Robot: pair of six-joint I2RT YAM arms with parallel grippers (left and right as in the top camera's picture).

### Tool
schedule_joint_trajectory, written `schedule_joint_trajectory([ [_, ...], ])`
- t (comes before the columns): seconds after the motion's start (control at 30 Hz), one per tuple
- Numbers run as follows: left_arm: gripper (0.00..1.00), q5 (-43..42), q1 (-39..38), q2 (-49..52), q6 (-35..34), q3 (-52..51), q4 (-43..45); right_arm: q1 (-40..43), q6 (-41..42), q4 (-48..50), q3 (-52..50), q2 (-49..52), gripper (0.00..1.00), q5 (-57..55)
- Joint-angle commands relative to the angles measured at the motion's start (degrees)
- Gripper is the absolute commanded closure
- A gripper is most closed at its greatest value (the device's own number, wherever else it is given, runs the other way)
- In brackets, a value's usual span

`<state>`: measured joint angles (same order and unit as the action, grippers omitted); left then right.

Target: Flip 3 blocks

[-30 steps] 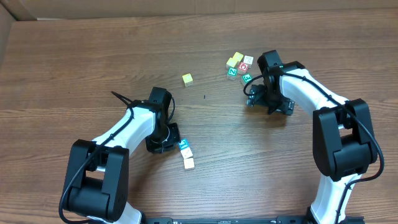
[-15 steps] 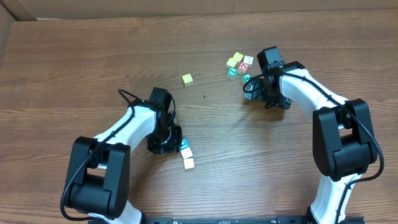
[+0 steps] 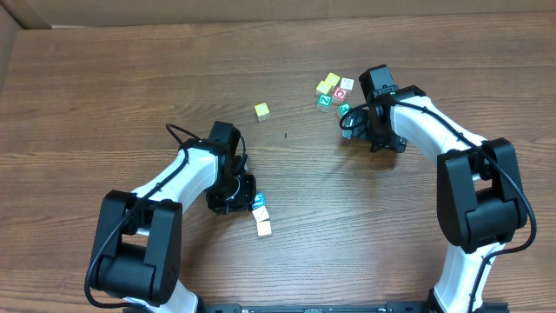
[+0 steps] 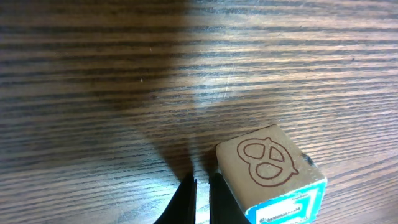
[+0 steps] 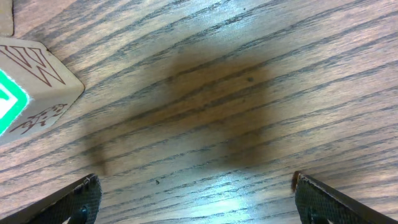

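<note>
From above, I see my left gripper point(image 3: 245, 198) beside the blue block point(image 3: 257, 202) toward the table's front edge, the cream block point(image 3: 263, 228) next to it and the yellow block point(image 3: 261, 110) farther back. My left wrist view shows more: the fingers point(image 4: 183, 208) are pinched together on nothing, right by the blue block, so I think I need to tip it over next. My right wrist view shows the right gripper point(image 5: 196, 199) spread wide, holding nothing.
</note>
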<state>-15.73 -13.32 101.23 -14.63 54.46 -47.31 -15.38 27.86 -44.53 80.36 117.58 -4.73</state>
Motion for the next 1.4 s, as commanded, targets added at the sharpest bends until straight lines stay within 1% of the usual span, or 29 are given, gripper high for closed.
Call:
schedule_joint_trajectory([
  [0.0,0.96,0.4,-0.2,2.0,-1.1,-0.5,-1.5,0.3,0.2,0.4,0.4,-0.6,0.0,-0.6],
  [0.13,0.96,0.1,-0.2,2.0,-1.2,1.4,-6.6,0.3,0.2,0.3,0.4,-0.6,0.0,-0.6],
  [0.23,0.96,-2.4,-0.2,2.0,-1.2,2.0,-8.4,0.3,0.2,0.4,0.4,-0.6,0.0,-0.6],
  [0.4,0.96,-3.4,-0.2,2.2,-1.3,2.0,-7.2,0.3,0.2,0.4,0.4,-0.6,0.0,-0.6],
  [0.7,0.96,-1.8,-0.2,2.2,-3.8,2.0,-3.6,0.3,0.2,0.4,0.4,-0.6,0.0,-0.6],
  [1.13,0.96,-1.8,-0.2,2.2,-4.7,2.0,-1.1,0.3,0.2,0.4,0.4,-0.6,0.0,-0.6],
  [1.27,0.96,-1.4,-0.1,2.2,-4.7,2.1,-1.8,0.3,0.2,0.4,0.4,-0.6,0.0,-0.6],
  [1.37,0.96,1.2,0.5,2.2,-4.7,4.1,-5.1,0.3,0.2,0.3,0.4,-0.6,0.0,-0.6],
])
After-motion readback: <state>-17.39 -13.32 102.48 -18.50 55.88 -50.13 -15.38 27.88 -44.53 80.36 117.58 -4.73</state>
